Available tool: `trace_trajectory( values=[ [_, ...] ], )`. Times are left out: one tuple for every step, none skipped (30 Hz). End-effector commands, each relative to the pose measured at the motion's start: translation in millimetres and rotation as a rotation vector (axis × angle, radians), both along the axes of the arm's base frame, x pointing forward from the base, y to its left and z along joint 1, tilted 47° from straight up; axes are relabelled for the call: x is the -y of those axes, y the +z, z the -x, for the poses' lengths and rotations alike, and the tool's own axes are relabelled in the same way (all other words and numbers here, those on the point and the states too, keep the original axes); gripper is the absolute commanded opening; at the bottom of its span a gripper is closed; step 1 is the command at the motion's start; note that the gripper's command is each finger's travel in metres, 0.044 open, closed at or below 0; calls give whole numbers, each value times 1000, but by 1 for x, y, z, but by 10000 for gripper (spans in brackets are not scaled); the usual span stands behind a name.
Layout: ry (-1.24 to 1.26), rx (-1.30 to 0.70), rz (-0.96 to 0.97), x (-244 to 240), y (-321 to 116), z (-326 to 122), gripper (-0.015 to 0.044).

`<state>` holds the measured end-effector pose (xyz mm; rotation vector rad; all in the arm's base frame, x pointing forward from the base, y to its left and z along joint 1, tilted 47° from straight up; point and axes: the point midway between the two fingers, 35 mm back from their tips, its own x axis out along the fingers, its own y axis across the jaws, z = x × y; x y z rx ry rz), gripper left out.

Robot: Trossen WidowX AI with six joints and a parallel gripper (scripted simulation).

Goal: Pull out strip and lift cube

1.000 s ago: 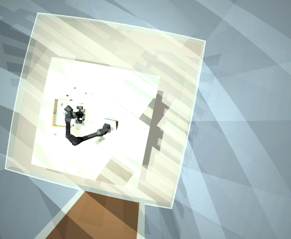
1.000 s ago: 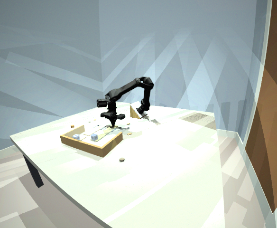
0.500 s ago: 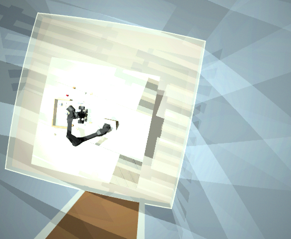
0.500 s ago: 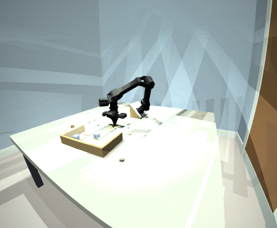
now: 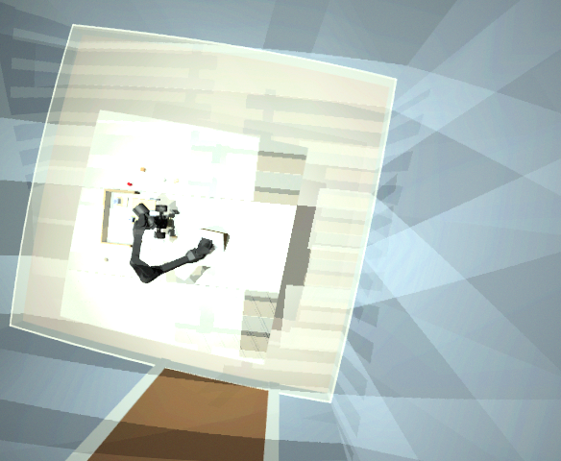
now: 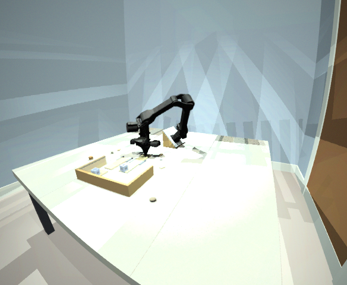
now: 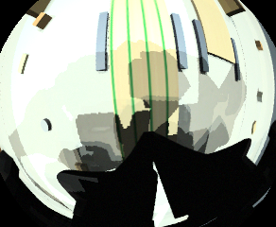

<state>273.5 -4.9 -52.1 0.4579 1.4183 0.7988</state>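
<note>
My gripper [image 6: 145, 154] [image 7: 148, 136] is shut, with nothing seen between its fingers. It points down at the near end of a pale wooden strip [image 7: 120, 61] with green lines, in the wrist view; contact cannot be told. A second, plain strip [image 7: 215, 30] [image 6: 118, 163] lies parallel to it. A pale blue cube [image 6: 123, 167] stands at the tray end of the lined strip. Another pale blue cube [image 6: 95, 170] stands on a wooden piece, apart from the plain strip's visible part. Labels are too small to read. In the top view the arm hides much of the strips.
A wooden-walled tray [image 6: 103, 183] [image 5: 104, 218] surrounds the cubes. Grey-blue rails [image 7: 101, 43] [image 7: 200, 47] flank the strips. An orange block [image 6: 90, 158] [image 5: 142, 169] and a grey disc [image 6: 153, 199] [image 5: 106, 259] lie outside the tray. A wedge-shaped stand [image 6: 168, 139] is beside the arm's base.
</note>
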Motion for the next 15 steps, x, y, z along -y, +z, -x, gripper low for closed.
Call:
trace_trajectory(
  values=[
    [15, -19, 4, -2, -3, 13, 0],
    [15, -19, 4, -2, -3, 14, 0],
    [15, -19, 4, -1, -3, 16, 0],
    [15, -19, 4, -1, -3, 17, 0],
    [15, -19, 4, -1, -3, 19, 0],
    [15, -19, 4, -1, -4, 20, 0],
    [15, -19, 4, 0, -4, 22, 0],
    [15, -20, 4, 0, -4, 23, 0],
    [15, -20, 4, 0, -4, 25, 0],
    [15, -20, 4, 1, -4, 27, 0],
    [15, -20, 4, 1, -4, 28, 0],
    [15, -20, 4, 1, -5, 30, 0],
    [15, -20, 4, 1, -5, 31, 0],
    [15, -20, 4, 2, -5, 33, 0],
    [15, -20, 4, 2, -5, 34, 0]
  ],
)
